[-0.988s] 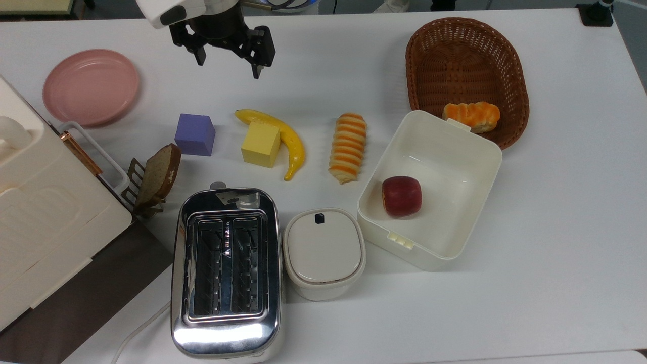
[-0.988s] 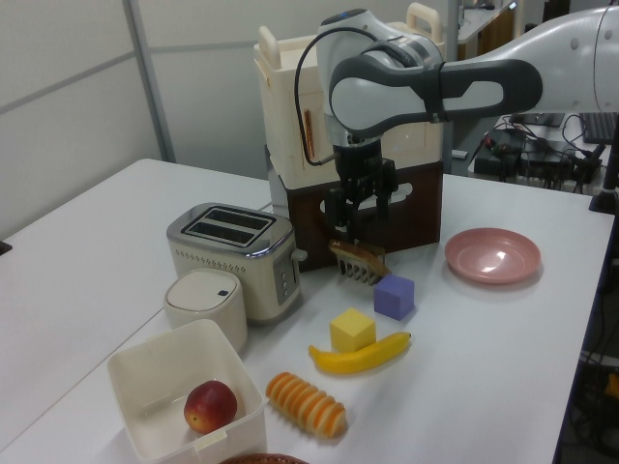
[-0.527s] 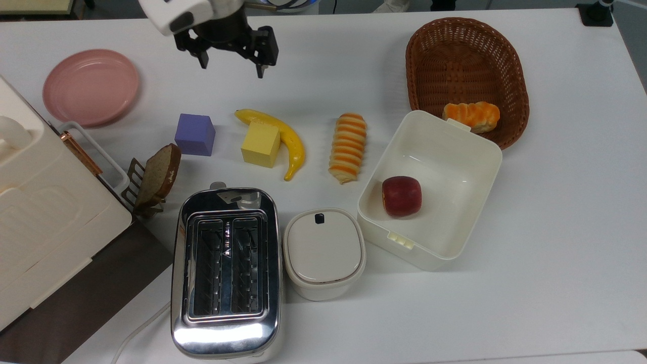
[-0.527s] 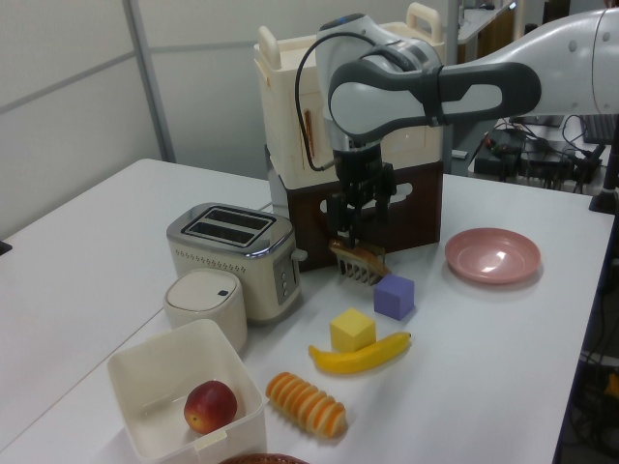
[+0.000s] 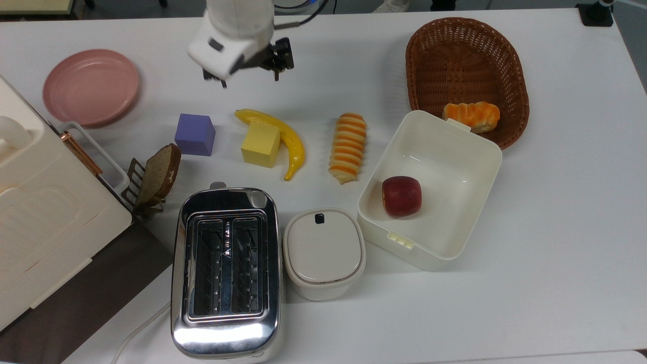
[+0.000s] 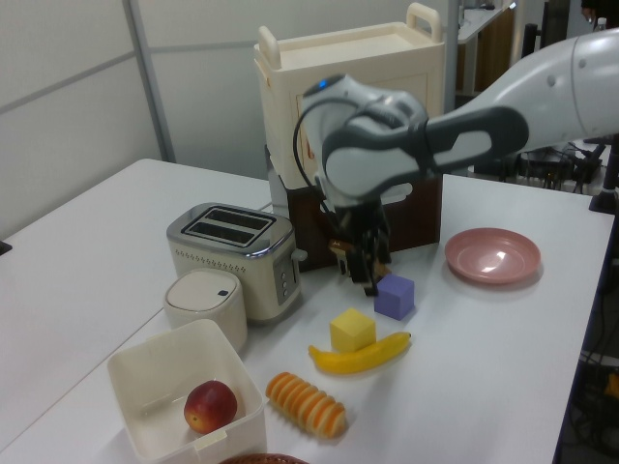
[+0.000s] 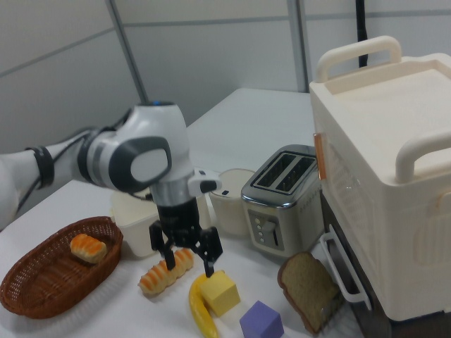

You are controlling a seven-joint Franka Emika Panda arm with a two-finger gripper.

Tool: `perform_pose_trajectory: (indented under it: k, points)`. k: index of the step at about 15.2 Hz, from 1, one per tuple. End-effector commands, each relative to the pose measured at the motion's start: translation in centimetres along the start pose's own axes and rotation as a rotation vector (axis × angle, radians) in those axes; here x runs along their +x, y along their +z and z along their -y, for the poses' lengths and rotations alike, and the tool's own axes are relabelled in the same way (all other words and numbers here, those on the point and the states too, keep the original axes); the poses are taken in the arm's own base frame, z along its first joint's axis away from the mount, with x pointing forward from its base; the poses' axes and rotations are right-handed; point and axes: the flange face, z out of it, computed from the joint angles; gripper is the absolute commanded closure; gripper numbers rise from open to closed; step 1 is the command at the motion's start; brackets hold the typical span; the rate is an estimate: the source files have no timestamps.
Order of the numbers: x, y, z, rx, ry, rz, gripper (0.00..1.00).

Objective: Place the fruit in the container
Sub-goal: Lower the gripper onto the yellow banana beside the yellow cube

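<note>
Claw (image 7: 187,255) spread wide, empty, hanging above the desk (image 5: 556,212) short of the banana (image 5: 283,135). Banana lies mid-desk, touching 1 yellow cube (image 5: 261,144) on its concave side; tub (image 5: 457,144) stands well apart toward the basket (image 5: 465,60), already holding 1 apple (image 5: 402,196).

Judgement: grip the banana across its width at the free end, away from the cube.

Top view shows the cube contact plainly; right view shows both fingers (image 7: 209,254) splayed.
</note>
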Motion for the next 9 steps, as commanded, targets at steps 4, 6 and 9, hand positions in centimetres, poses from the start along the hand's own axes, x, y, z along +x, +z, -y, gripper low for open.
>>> perform_pose_trajectory:
  k: [4, 6, 9]
  points:
    - [1.0, 7.4, 2.9, -0.097, -0.306, 0.035, 0.05]
    - [0.9, 8.9, 3.6, -0.136, -0.342, 0.027, 0.07]
    - [0.9, 9.1, 5.1, -0.166, -0.385, 0.028, 0.07]
